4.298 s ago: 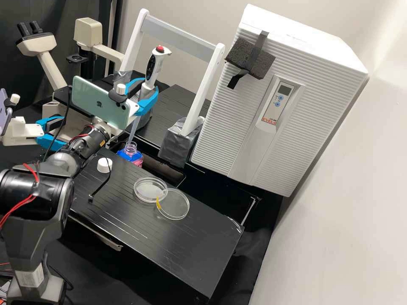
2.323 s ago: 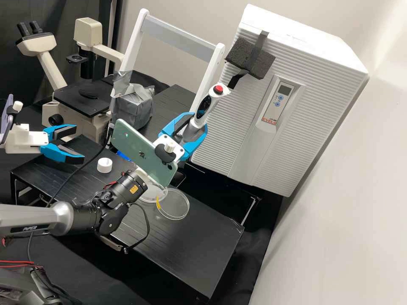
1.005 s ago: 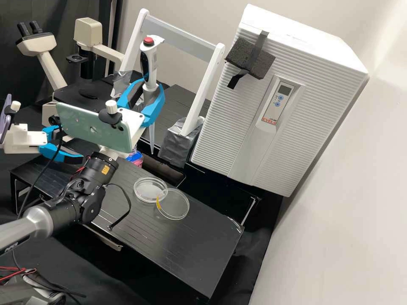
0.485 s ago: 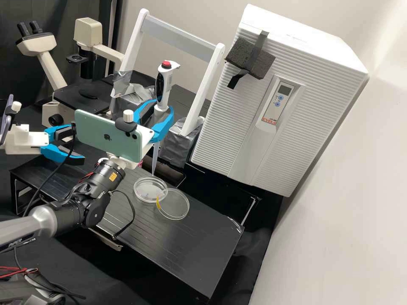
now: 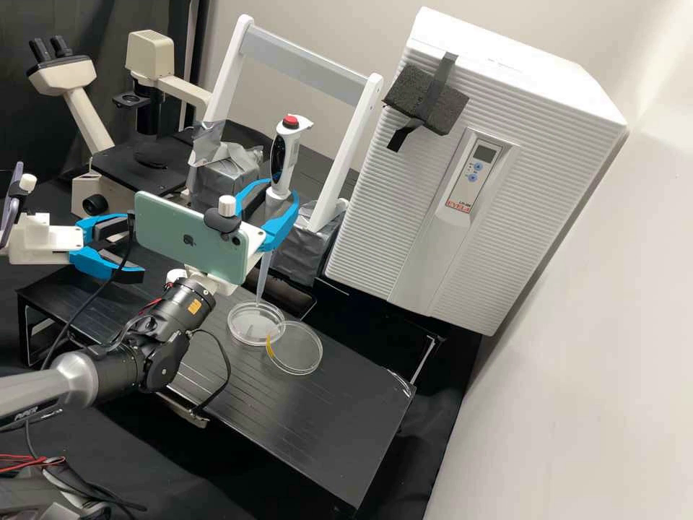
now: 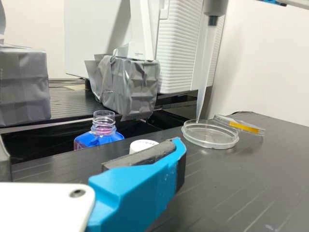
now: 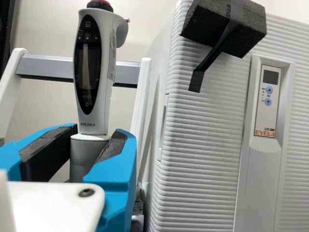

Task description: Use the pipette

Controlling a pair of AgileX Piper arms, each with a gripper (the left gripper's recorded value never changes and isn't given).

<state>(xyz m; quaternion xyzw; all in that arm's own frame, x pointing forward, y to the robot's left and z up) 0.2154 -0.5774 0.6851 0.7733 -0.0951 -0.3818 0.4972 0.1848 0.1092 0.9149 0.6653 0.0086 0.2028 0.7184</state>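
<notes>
While the right claw [image 5: 268, 208] clamps the pipette [image 5: 285, 155] over the lidless dish [image 5: 244, 329], the uncapped bottle [image 6: 99, 137] holds pink liquid.

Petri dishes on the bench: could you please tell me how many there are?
1. One Petri dish lies under the pipette tip; its lid, with a yellow strip, touches it on the white cabinet side. None appears hidden.

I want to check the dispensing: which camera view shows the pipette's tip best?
The left wrist view: the pipette's tip is seen side-on, at the open dish's rim. The high view shows it from above, thin and small. The right wrist view shows the handle between the blue fingers.
</notes>
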